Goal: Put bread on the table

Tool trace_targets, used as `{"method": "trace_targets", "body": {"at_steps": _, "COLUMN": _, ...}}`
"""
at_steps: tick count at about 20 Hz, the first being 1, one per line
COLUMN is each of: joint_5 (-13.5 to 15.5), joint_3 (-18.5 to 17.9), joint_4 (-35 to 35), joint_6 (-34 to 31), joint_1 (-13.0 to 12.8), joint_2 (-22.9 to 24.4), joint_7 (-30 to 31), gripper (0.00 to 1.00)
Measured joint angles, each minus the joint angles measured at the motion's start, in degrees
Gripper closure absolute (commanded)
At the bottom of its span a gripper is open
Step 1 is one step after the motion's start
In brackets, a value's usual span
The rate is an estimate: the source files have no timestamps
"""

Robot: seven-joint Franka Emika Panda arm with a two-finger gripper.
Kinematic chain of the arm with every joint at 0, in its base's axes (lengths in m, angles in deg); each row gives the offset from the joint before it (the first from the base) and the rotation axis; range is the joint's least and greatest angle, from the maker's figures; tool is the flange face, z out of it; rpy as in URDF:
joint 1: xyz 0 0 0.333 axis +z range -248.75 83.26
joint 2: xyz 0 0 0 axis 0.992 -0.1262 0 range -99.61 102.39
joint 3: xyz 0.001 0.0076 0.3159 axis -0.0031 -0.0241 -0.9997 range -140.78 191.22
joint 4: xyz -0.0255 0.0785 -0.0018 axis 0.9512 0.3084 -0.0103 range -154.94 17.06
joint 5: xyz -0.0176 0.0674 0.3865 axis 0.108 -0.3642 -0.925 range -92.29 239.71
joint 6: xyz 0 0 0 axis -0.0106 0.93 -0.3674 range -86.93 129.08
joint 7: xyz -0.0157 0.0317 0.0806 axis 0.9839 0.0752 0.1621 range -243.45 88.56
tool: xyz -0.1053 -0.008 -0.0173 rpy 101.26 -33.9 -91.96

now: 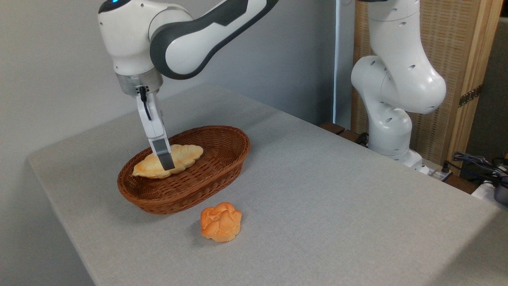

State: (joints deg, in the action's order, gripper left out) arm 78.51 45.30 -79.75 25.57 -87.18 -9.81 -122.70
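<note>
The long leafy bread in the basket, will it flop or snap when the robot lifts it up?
The bread keeps a flat, straight shape while lying in the basket, so it probably stays stiff. The gripper is open, set to grip near its middle, so it should balance, though an end might dip. Its ridged, matte top looks unlikely to slip.

surface: grey table (337, 190) | on it: brown wicker basket (206, 180), left | orange knotted bun (221, 221), just in front
</note>
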Motion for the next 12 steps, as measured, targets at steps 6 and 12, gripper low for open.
{"method": "trace_targets", "body": {"at_steps": 6, "joint_5": 1.93, "joint_3": 0.57, "joint_4": 0.17, "joint_6": 0.08, "joint_1": 0.03, "joint_2": -0.32, "joint_7": -0.18, "gripper": 0.00}}
{"method": "trace_targets", "body": {"at_steps": 12, "joint_5": 3.70, "joint_3": 0.57, "joint_4": 0.18, "joint_6": -0.10, "joint_1": 0.12, "joint_2": -0.19, "joint_7": -0.18, "gripper": 0.00}}
